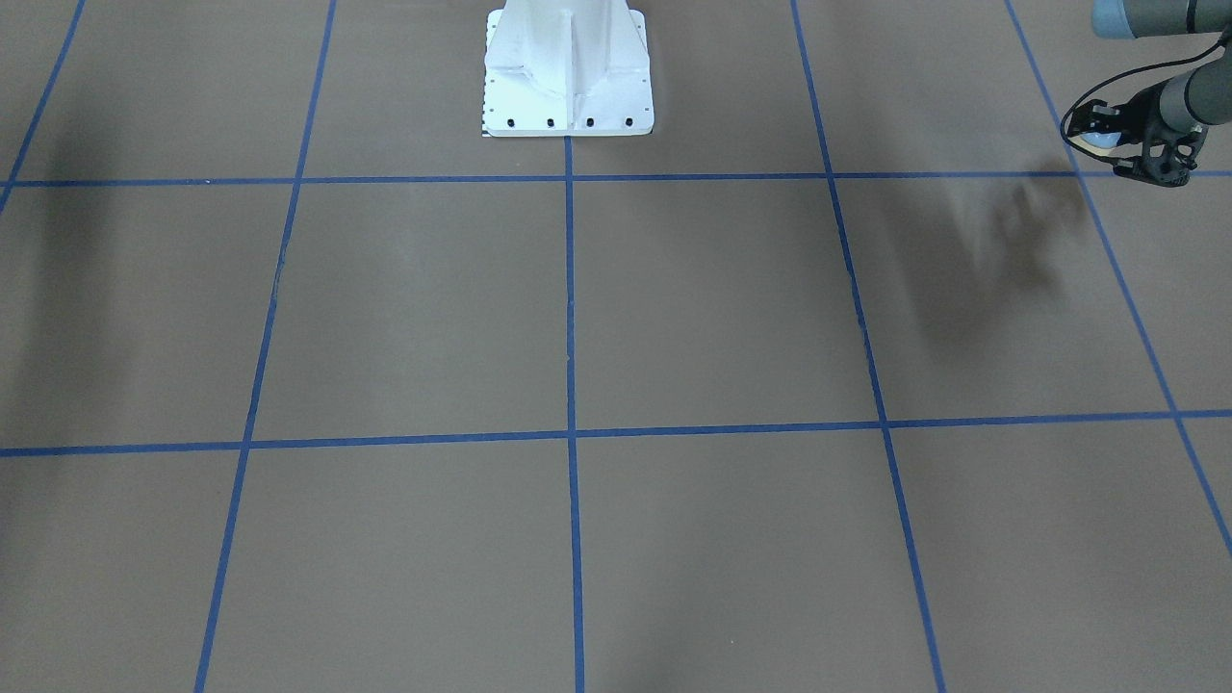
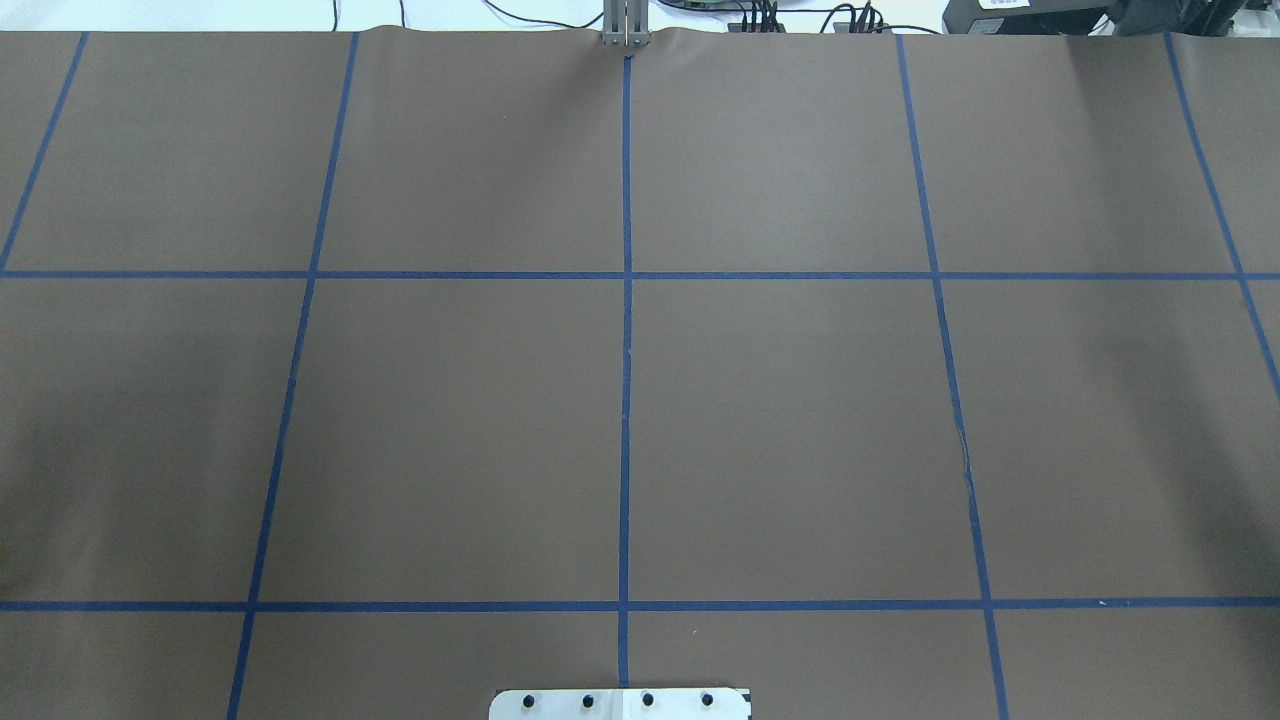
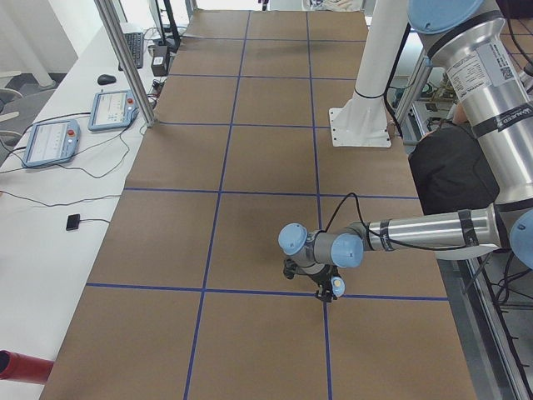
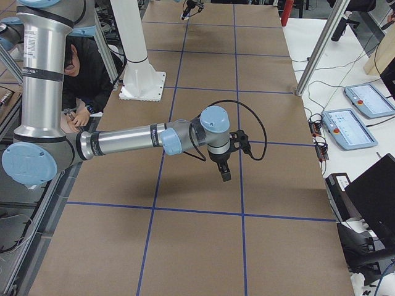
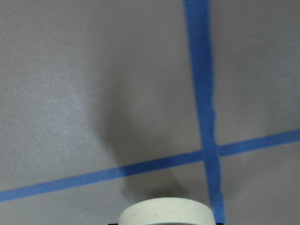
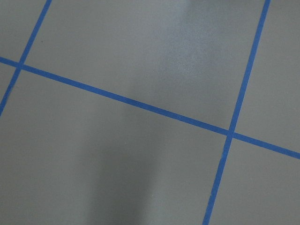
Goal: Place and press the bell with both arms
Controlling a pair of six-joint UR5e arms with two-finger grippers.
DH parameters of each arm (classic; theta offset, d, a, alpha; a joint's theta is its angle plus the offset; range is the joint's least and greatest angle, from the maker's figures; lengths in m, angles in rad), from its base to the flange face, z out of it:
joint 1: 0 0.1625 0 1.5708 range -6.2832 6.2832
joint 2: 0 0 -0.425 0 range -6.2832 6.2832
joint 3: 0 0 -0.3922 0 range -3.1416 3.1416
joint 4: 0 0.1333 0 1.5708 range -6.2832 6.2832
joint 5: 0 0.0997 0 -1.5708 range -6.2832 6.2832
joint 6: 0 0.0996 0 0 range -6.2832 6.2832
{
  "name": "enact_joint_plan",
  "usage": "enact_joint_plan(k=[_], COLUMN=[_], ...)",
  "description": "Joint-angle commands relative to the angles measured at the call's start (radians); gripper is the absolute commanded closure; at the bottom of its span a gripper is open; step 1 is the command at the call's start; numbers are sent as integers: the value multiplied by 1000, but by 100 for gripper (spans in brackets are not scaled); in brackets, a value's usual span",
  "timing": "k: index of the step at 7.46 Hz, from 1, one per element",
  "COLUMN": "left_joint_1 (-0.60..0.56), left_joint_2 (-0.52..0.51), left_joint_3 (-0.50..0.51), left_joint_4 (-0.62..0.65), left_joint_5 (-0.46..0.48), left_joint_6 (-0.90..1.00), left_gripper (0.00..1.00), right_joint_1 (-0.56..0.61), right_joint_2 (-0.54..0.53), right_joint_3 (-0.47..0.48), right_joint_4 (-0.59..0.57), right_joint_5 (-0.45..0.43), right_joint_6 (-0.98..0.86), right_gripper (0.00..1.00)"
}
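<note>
The bell (image 1: 1100,141) has a light-blue dome and sits between the fingers of my left gripper (image 1: 1112,144), held above the brown table at its robot-side left corner. In the exterior left view the left gripper (image 3: 331,290) points down with the bell (image 3: 337,286) in it, just above a blue tape line. The left wrist view shows the bell's cream base ring (image 5: 166,214) at the bottom edge. My right gripper (image 4: 224,171) hangs above the table and points down; it shows only in the exterior right view, and it is open.
The white bolted pedestal (image 1: 568,82) stands at the robot side's middle. Blue tape lines (image 2: 626,400) divide the brown table into squares. A person in black (image 4: 86,71) crouches beside the pedestal. Teach pendants (image 3: 50,142) lie on the side bench.
</note>
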Motion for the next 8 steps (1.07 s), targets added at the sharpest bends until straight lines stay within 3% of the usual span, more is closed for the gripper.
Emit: enact_joint_plan(k=[1, 6, 8], left_joint_1=[-3, -2, 1], left_joint_2=[-71, -415, -597], left_joint_3=[-85, -76, -35], left_joint_4=[1, 4, 71], left_joint_5=[-1, -1, -2], left_joint_6=[-91, -452, -560], left_gripper=[100, 100, 100], right_joint_1=[0, 0, 0], right_joint_2=[0, -3, -3], right_joint_3=[0, 2, 3], right_joint_4=[2, 5, 5], right_joint_5=[1, 4, 5], right_joint_6=[0, 0, 0], right_gripper=[0, 0, 0])
